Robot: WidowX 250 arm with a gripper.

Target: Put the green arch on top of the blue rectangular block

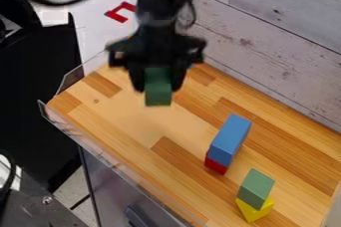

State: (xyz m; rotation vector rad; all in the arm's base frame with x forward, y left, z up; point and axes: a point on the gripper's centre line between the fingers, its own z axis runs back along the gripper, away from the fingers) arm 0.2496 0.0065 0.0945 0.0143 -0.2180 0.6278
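Observation:
The gripper hangs over the upper left part of the wooden table, shut on a dark green block that sticks out below its fingertips. From this angle I cannot tell whether that block is an arch. To the lower right of the gripper, and apart from it, a long blue rectangular block lies on top of a red block. The red block is mostly hidden beneath the blue one.
Near the table's lower right, a lighter green block rests on a yellow block. A whitewashed plank wall runs along the right side. A clear raised edge borders the wooden table at the left.

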